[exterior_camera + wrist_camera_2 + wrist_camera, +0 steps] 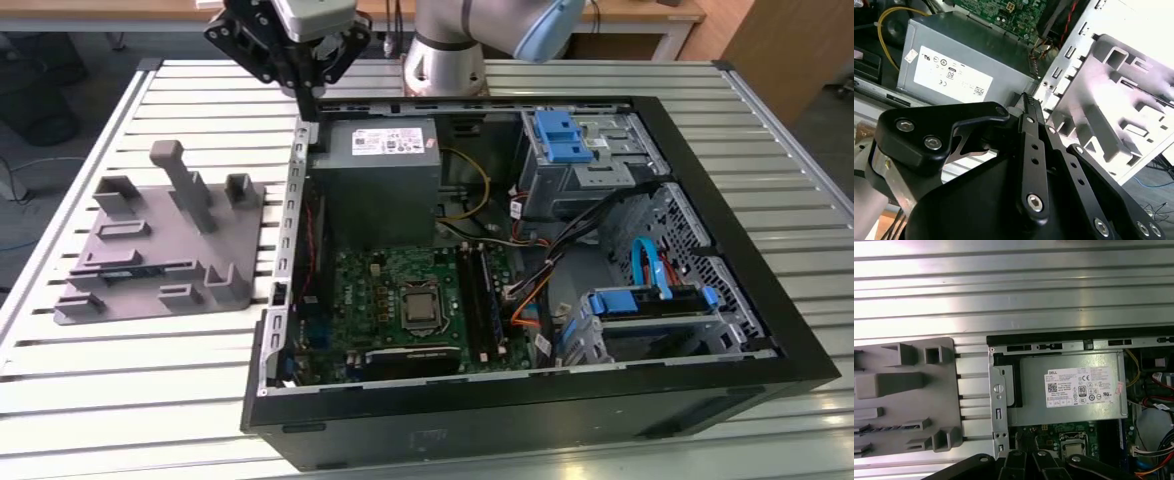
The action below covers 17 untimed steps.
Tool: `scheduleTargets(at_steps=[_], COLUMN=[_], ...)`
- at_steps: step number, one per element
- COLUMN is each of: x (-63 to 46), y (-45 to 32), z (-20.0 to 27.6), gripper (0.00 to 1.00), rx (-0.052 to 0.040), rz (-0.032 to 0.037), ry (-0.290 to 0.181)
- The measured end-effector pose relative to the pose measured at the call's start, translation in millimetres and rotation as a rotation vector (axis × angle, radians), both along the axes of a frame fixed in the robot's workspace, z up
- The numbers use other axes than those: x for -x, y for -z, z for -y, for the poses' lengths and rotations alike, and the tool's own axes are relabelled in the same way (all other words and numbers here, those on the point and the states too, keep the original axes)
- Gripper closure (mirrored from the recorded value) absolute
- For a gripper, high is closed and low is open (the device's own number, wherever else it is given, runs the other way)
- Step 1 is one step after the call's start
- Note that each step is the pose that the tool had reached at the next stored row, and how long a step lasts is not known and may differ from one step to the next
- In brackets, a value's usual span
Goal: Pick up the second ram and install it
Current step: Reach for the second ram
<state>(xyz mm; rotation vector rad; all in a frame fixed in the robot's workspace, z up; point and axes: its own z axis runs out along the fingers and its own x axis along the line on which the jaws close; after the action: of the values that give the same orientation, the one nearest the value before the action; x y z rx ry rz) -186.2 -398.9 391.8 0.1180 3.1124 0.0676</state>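
My gripper [308, 104] hangs above the back left corner of the open computer case [441, 435], over the edge beside the power supply [382, 165]. Its black fingers [1027, 102] stand pressed together with nothing between them. In the exterior view, the grey tray [200, 255] with upright posts lies to the left of the case. A thin dark stick lies flat in one of the tray's slots, apparently the second ram [118, 272], also seen in the first wrist view [889, 428]. The long black memory slots [481, 295] run along the motherboard [367, 300], well away from the gripper.
The case and tray rest on a slatted metal table [120, 400]. Blue drive brackets [558, 135] and bundled cables [587, 235] fill the case on the exterior view's right. The arm's base [447, 60] stands behind the case.
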Motion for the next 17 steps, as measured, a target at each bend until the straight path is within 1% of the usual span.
scheduleTargets(at_steps=[7,17], x=[16.4,32.2], y=[0.8,2.5], z=[0.0,0.0], gripper=[0.90,0.90], rx=[0.0000,0.0000], rz=[0.0000,0.0000], ry=[0.000,0.000])
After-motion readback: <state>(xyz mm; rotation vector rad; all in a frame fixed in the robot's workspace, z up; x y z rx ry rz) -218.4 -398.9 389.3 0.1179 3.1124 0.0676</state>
